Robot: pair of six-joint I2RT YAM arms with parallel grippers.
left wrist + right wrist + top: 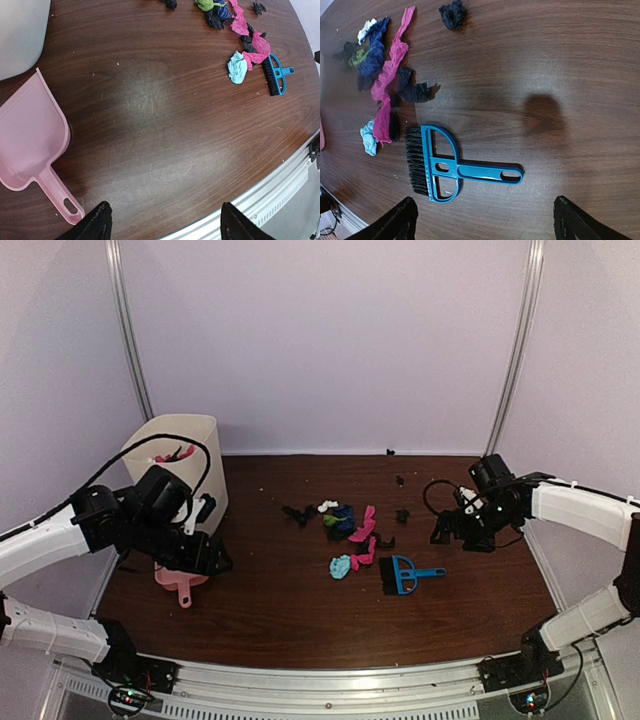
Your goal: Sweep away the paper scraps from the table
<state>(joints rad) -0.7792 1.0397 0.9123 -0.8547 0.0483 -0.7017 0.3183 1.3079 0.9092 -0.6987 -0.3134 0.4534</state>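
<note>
The paper scraps (pixel 350 530) lie in a loose cluster mid-table (pixel 300 615): pink, dark blue, green, white, black and a light blue one (pixel 340 566). They also show in the left wrist view (pixel 242 30) and the right wrist view (pixel 385 75). A blue hand brush (pixel 402 575) lies just right of them, bristles toward the scraps. My right gripper (pixel 485 220) is open and empty, hovering above the brush (pixel 450 167). My left gripper (pixel 165 220) is open and empty beside the pink dustpan (pixel 30 135), which lies flat on the table.
A white bin (pixel 180 465) holding some scraps stands at the far left, behind the dustpan (pixel 180 585). Single black scraps lie apart (pixel 401 515) and near the back (pixel 399 480). A silver rail (pixel 280 185) runs along the front edge.
</note>
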